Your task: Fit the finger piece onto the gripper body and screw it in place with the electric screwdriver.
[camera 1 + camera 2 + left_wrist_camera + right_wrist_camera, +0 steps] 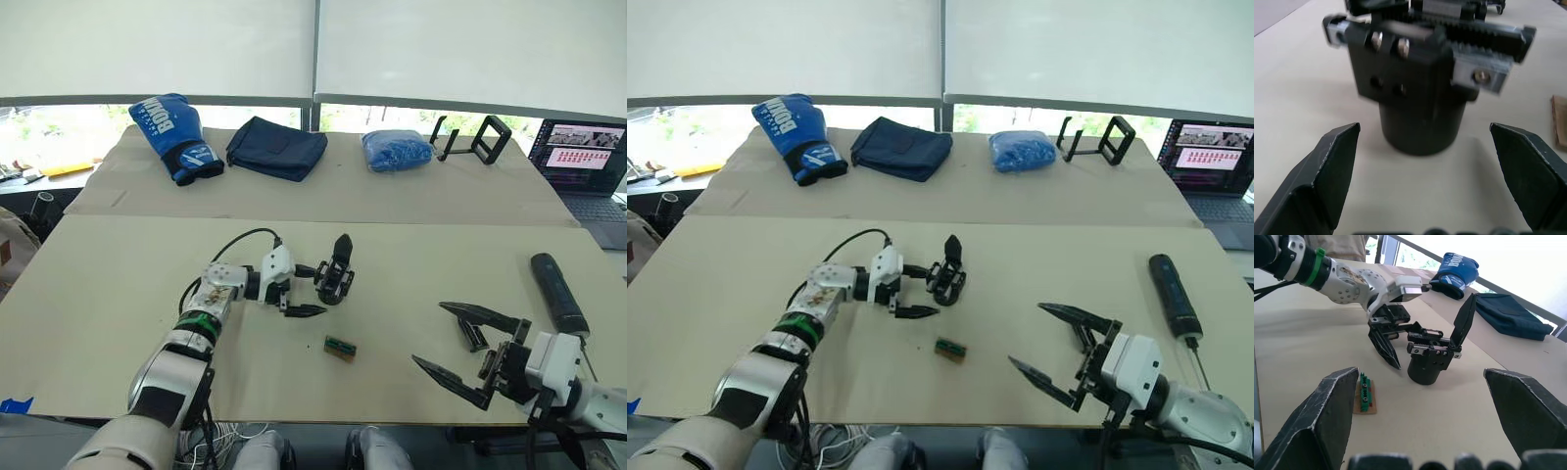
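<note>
Centre of the left eye view: the gripper body (335, 275) stands upright on the worktop (118, 294), and the left end effector (302, 290) sits spread wide around it — fingers on either side, not touching. At lower right the right end effector (453, 346) is splayed wide (nothing in it), with the finger piece (472, 334) between its fingers and the electric screwdriver (558, 292) lying just beyond.

We reach our left gripper (306, 291) far across, fingers spread; our right gripper (453, 345) hovers near, fingers wide.
</note>
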Action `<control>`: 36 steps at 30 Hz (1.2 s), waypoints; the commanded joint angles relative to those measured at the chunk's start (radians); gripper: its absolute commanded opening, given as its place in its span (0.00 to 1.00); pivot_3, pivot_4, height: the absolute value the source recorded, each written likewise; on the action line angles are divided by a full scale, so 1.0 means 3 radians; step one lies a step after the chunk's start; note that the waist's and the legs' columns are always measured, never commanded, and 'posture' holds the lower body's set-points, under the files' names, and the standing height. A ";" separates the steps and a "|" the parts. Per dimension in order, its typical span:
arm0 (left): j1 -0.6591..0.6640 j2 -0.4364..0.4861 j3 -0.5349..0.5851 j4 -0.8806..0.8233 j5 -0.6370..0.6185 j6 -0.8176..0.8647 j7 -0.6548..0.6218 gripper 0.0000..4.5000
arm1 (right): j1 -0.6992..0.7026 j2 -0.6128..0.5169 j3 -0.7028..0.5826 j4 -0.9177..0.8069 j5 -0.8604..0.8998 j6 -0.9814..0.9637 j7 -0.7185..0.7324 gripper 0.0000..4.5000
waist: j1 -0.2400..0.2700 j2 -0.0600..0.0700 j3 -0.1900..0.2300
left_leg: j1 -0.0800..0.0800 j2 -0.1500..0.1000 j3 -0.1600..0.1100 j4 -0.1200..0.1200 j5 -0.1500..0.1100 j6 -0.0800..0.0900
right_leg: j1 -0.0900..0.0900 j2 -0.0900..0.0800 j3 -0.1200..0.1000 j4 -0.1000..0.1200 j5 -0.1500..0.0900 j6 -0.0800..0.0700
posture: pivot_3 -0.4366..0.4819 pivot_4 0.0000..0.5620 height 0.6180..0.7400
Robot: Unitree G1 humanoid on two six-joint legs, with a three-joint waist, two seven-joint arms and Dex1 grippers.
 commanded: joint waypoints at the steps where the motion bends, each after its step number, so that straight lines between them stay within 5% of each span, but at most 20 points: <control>1: -0.0126 -0.0063 0.0040 0.0169 0.0073 -0.0118 -0.0028 1.00 | 0.0072 0.0000 -0.0122 -0.0174 0.0075 0.0015 -0.0047 1.00 | -0.0010 0.0000 0.0000 | 0.0000 0.0000 0.0000 0.0000 0.0000 0.0000 | 0.0000 0.0000 0.0000 0.0000 0.0000 0.0001 | 0.48 0.27 1.00; 5: -0.0214 -0.0129 0.0059 0.0304 0.0142 -0.0113 0.0007 1.00 | 0.0185 0.0016 -0.0136 -0.0240 0.0085 0.0012 -0.0073 1.00 | -0.0011 -0.0001 0.0001 | 0.0000 0.0000 -0.0001 0.0002 -0.0001 0.0002 | 0.0000 0.0000 0.0001 0.0000 0.0000 0.0002 | 0.48 0.27 1.00; 12: -0.0267 -0.0138 0.0095 0.0373 0.0220 -0.0139 0.0046 0.50 | 0.0318 0.0006 -0.0115 -0.0297 0.0151 0.0053 -0.0029 1.00 | -0.0011 -0.0002 0.0001 | -0.0002 0.0000 -0.0002 0.0003 -0.0004 0.0007 | 0.0000 -0.0001 0.0001 -0.0001 0.0001 0.0003 | 0.48 0.27 1.00; 20: -0.0016 -0.0165 0.0261 0.0043 0.0045 -0.0064 0.0028 0.50 | 0.0353 0.0000 -0.0125 -0.0267 0.0115 0.0035 0.0001 1.00 | -0.0012 -0.0002 0.0001 | -0.0002 0.0001 -0.0002 0.0005 -0.0007 0.0011 | -0.0001 -0.0002 0.0002 0.0000 0.0002 0.0004 | 0.48 0.27 1.00; 27: 0.0566 -0.0201 0.0252 -0.1179 -0.0103 0.0552 0.0313 0.50 | 0.0333 0.0000 -0.0069 -0.0252 0.0096 0.0049 0.0000 1.00 | -0.0012 -0.0001 0.0001 | -0.0002 0.0001 -0.0002 0.0006 -0.0005 0.0009 | -0.0001 -0.0003 0.0004 0.0000 0.0002 0.0005 | 0.48 0.27 1.00; 36: 0.0808 -0.0152 0.0073 -0.1822 0.0053 0.0967 0.0780 0.50 | 0.0229 -0.0035 -0.0059 -0.0208 0.0118 0.0097 0.0039 1.00 | 0.0000 -0.0001 0.0001 | -0.0003 0.0001 -0.0003 0.0008 -0.0006 0.0010 | 0.0000 -0.0003 0.0004 0.0000 0.0003 0.0007 | 0.48 0.27 1.00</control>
